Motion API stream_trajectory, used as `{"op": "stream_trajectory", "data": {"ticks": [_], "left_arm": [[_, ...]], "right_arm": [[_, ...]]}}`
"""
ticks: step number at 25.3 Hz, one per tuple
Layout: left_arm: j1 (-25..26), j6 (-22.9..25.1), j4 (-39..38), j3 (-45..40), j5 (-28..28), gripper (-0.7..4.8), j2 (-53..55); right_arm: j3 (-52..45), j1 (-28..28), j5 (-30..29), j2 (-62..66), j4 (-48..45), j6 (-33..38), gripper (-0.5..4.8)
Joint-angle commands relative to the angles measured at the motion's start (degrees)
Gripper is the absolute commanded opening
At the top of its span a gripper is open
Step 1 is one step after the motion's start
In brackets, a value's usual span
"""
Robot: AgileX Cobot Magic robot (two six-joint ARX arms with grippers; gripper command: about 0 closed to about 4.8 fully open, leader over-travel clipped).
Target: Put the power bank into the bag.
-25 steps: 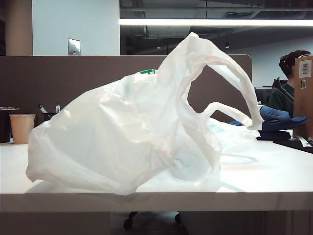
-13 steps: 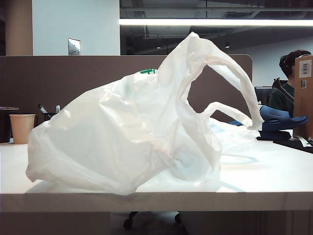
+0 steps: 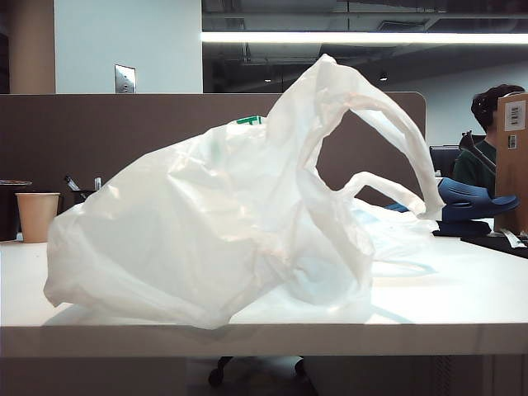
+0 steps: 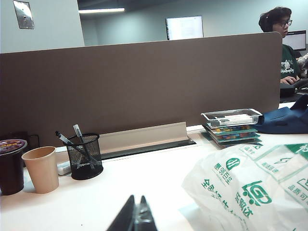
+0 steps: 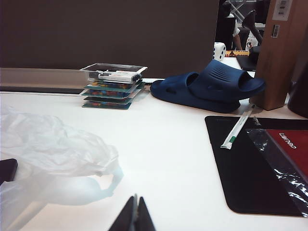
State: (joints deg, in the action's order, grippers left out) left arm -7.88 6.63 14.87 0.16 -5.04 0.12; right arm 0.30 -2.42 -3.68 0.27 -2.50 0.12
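Note:
The bag point(image 3: 214, 223) is a big translucent white plastic bag, standing crumpled on the white table with one loop handle arching up. Its green print shows in the left wrist view point(image 4: 250, 187), and its thin film lies flat in the right wrist view point(image 5: 53, 144). The power bank is not clearly in view. A small black rounded shape point(image 5: 6, 169) sits at the frame's edge by the bag film, and I cannot tell what it is. My left gripper point(image 4: 137, 196) is nearly shut, short of the bag. My right gripper point(image 5: 136, 197) is shut and empty, above bare table beside the bag.
A paper cup point(image 4: 42, 168), a dark cup point(image 4: 10, 166) and a mesh pen holder point(image 4: 84, 156) stand by the brown partition point(image 4: 144, 86). A stack of flat cases point(image 5: 113, 86), blue sandals point(image 5: 207, 89), a black mat point(image 5: 250, 168) and a cardboard box point(image 5: 284, 48) lie farther along.

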Motion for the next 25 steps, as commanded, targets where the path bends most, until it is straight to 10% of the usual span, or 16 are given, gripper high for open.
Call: {"op": "stream_trajectory", "data": {"ticks": [1, 25], "left_arm": [[0.07, 0.17, -1.86, 0.24, -0.31, -0.06, 0.0], [0.07, 0.2, -7.54, 0.24, -0.26, -0.06, 0.0]], "right_arm": [[-0.22, -0.04, 0.09, -0.39, -0.17, -0.2, -0.08], [-0.22, -0.07, 0.09, -0.39, 1.4, -0.17, -0.08]]}}
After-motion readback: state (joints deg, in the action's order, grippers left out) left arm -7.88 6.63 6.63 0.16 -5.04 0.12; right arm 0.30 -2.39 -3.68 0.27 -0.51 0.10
